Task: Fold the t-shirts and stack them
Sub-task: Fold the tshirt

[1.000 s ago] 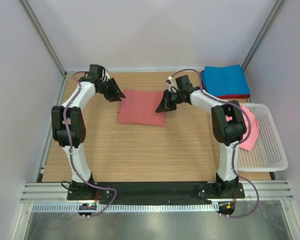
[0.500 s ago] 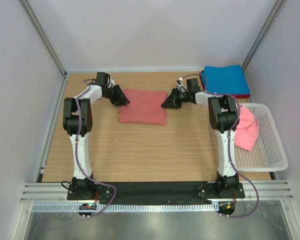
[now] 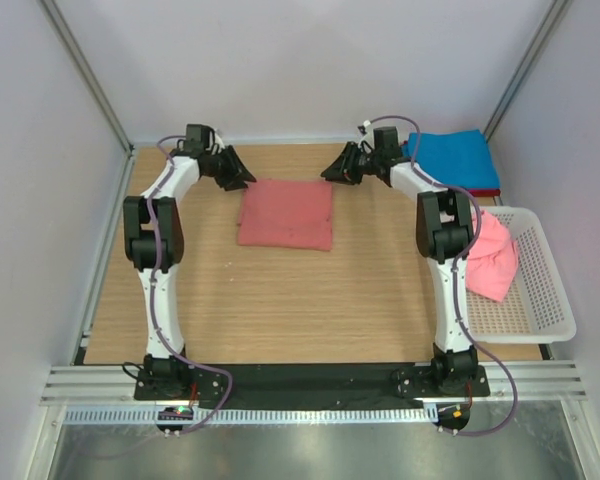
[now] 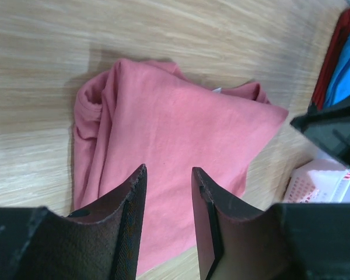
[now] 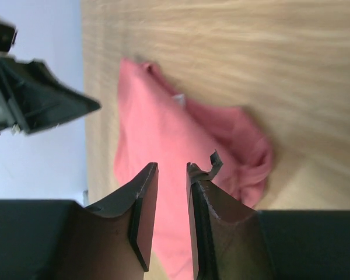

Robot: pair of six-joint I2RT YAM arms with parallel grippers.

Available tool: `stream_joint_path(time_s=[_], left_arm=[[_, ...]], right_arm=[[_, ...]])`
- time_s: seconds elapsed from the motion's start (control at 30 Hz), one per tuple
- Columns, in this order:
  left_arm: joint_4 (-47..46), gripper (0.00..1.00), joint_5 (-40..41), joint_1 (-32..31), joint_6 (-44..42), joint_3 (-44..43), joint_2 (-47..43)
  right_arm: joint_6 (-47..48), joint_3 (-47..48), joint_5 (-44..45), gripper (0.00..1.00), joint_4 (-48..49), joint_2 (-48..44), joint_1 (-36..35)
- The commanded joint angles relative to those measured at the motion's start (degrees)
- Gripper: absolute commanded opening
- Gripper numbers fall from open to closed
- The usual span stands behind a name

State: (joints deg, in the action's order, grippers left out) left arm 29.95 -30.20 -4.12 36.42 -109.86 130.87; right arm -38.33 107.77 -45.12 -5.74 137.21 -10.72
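Note:
A pink-red t-shirt point(image 3: 286, 213) lies folded in a rectangle on the wooden table point(image 3: 280, 300); it also shows in the left wrist view point(image 4: 175, 146) and the right wrist view point(image 5: 181, 146). My left gripper point(image 3: 242, 180) hovers just beyond its far left corner, jaws slightly apart and empty point(image 4: 168, 170). My right gripper point(image 3: 330, 172) hovers off its far right corner, jaws slightly apart and empty point(image 5: 172, 167). A stack of folded shirts, blue point(image 3: 450, 158) on red, lies at the far right.
A white basket point(image 3: 535, 320) at the right edge holds a crumpled pink shirt point(image 3: 490, 258). White walls and metal frame posts close in the table at the back and sides.
Both grippers have let go of the pink-red shirt and drawn back towards the far wall. The shirt now lies flat, squarer than before.

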Motion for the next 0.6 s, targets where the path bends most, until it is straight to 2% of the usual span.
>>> stream_joint_path(time_s=[0.0,0.2,0.3,0.43,0.47,0.57], left_arm=[[1.2,0.38,1.0,-0.2,-0.7,2.8,-1.3],[6.9,0.39,7.1,1.7,-3.8,4.1,-6.3],[10.7,0.41,12.9,2.1,-4.3,4.1,-9.7],[11.5,0.44,12.1,2.0,-4.1,8.2,-13.6],[11.2,0.44,10.9,1.8,-4.2,11.0,-15.0],[9.6,0.44,8.0,1.7,-4.5,17.4,-17.3]], right_arm=[[0.9,5.3,7.4,0.34,-5.1,5.7,0.3],[0.9,14.9,12.2,0.34,-10.2,12.4,1.0],[-0.1,16.9,15.5,0.37,-11.8,11.6,1.5],[-0.3,15.7,17.7,0.47,-12.1,7.0,2.3],[-0.4,15.6,17.3,0.55,-12.1,6.3,2.4],[0.1,15.6,16.6,0.63,-14.1,3.9,2.3]])
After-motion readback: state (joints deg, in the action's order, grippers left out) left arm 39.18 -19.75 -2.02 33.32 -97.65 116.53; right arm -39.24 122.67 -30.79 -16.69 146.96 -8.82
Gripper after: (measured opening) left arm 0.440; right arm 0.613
